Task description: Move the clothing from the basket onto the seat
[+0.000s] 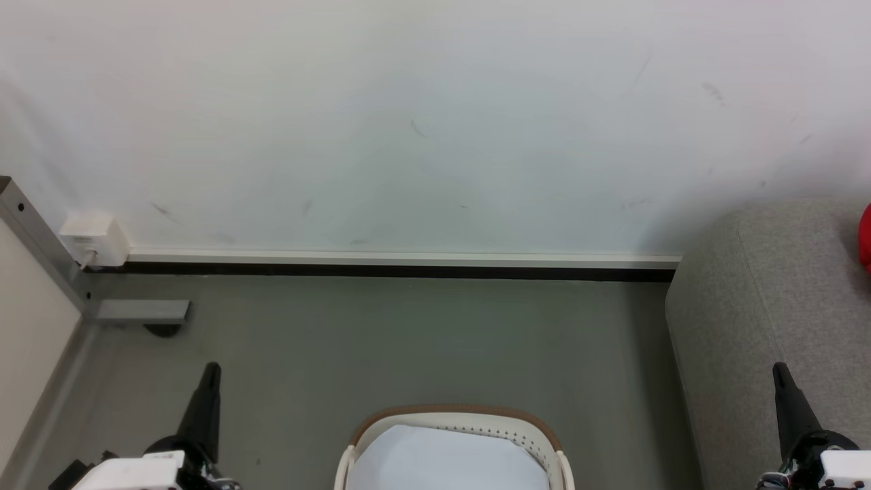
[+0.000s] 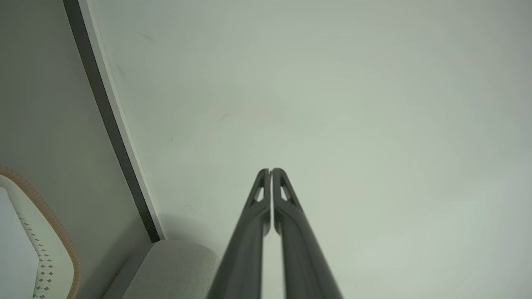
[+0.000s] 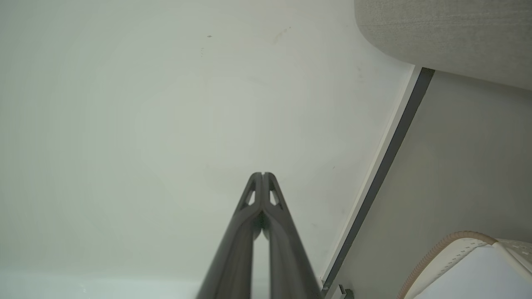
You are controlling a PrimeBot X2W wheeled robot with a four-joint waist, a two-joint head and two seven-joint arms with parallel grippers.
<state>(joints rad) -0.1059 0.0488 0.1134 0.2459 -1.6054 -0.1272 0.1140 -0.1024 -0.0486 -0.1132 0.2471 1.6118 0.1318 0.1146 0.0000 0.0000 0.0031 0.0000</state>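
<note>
Both pincers were pressed together and carried nothing. The left pincer (image 1: pixel 212 373) stood to the left of the basket (image 1: pixel 452 413), and the right pincer (image 1: pixel 780 373) stood over the seat (image 1: pixel 742 320). A small red part of the clothing (image 1: pixel 865 239) lay on the seat's top, well in from the edge that faces the basket. It was ahead and to the right of the right pincer, so the right arm was nearer. Its long axis I could not tell. Inside the basket lay a white sheet (image 1: pixel 442 459).
</note>
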